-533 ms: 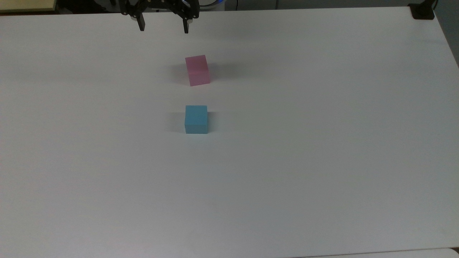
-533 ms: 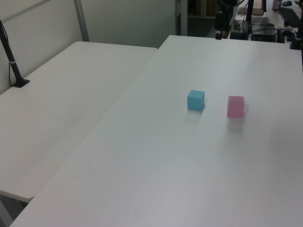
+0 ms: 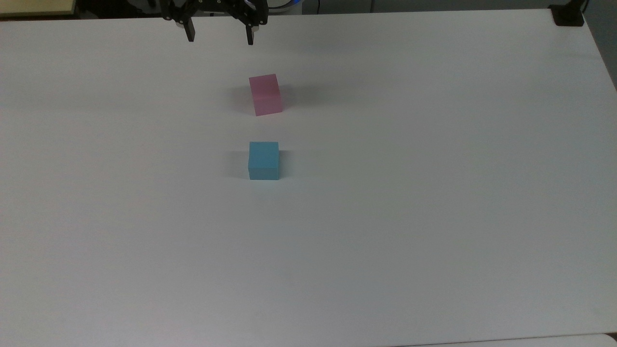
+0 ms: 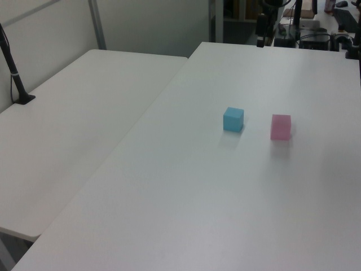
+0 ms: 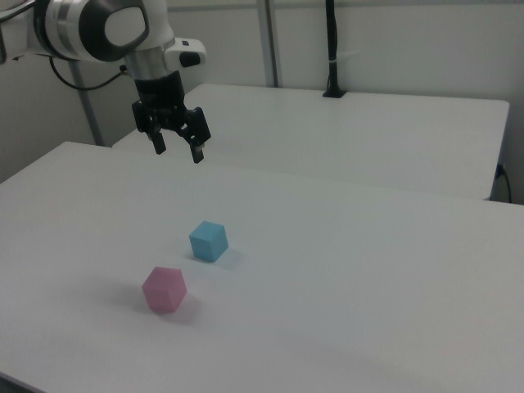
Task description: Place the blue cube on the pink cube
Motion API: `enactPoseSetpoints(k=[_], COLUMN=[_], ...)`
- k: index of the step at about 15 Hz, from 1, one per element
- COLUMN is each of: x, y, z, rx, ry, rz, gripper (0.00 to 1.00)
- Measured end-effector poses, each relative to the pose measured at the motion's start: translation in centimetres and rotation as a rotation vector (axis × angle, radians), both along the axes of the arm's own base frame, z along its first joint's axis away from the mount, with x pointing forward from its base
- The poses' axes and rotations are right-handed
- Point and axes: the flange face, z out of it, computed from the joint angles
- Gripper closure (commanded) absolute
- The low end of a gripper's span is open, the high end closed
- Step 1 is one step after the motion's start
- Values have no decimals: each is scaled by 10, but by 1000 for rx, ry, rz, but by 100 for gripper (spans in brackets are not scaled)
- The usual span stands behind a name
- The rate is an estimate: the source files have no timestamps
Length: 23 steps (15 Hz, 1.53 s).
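The blue cube [image 3: 263, 160] sits on the white table near the middle of the top view, also seen in the left view [image 4: 233, 119] and the right view [image 5: 209, 241]. The pink cube [image 3: 265, 94] rests on the table a short way beyond it, apart from it [image 4: 280, 127] [image 5: 164, 289]. My gripper [image 3: 220, 37] hangs in the air at the top edge of the top view, open, with nothing between its fingers. In the right view the gripper [image 5: 178, 148] is high above the table, well clear of both cubes.
A second white table [image 4: 79, 113] adjoins on the left view's left. It carries a black post [image 4: 14, 73] on a base. A black clamp [image 3: 568, 15] sits at the top view's top right corner. Equipment and cables [image 4: 316, 34] lie past the far edge.
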Motion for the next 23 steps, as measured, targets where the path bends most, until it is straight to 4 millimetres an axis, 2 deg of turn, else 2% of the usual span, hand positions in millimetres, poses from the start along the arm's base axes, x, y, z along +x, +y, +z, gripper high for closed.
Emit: enactPoseSetpoints(k=[8,12,17,23], x=[1,12,44,68], y=[0,1,8,65], z=[-1,-15,-60,-125], rx=[0,-2,-6,-22], ry=[2,-7,-9,86], rz=[0,2,14,101], gripper=[0,0,0,0])
